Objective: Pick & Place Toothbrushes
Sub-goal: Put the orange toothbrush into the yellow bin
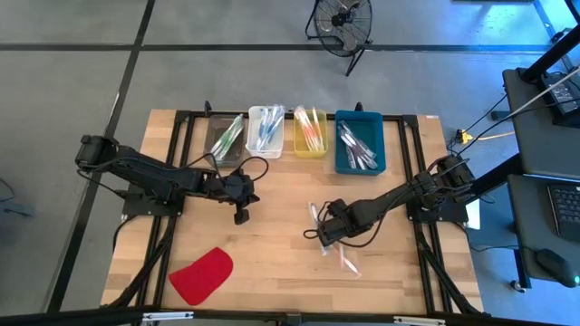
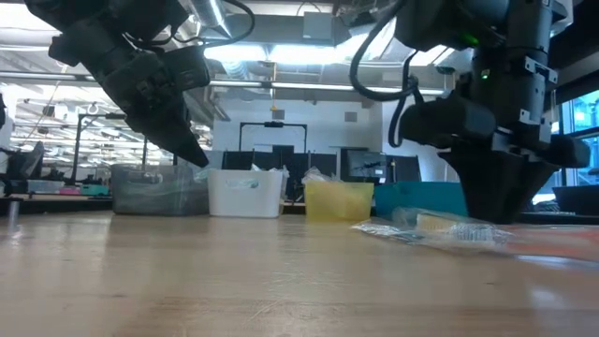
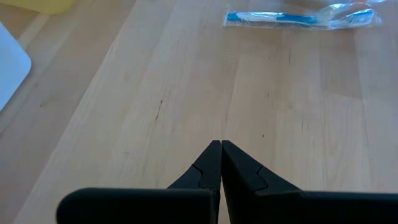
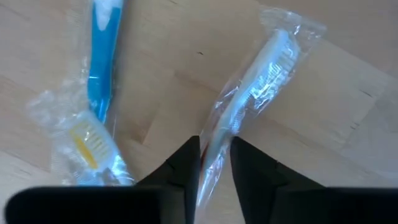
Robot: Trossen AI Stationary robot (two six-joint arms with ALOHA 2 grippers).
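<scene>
Two wrapped toothbrushes lie on the pale wooden table (image 1: 272,272) under the right gripper (image 4: 215,163): a clear-handled toothbrush (image 4: 252,93) in crinkly cellophane, its wrapper lying between the closing dark fingers, and a blue-handled toothbrush (image 4: 99,68) with yellow bristles just beside it. No writing is legible on either wrapper. Four plastic bins sit along the far edge, a smoky grey bin (image 1: 227,138), a white bin (image 1: 265,130), a yellow bin (image 1: 310,133) and a teal bin (image 1: 360,142), all holding more brushes. Mid-table, the left gripper (image 3: 221,163) hangs pressed tight together. Near the front lies a flat red piece (image 1: 201,275).
</scene>
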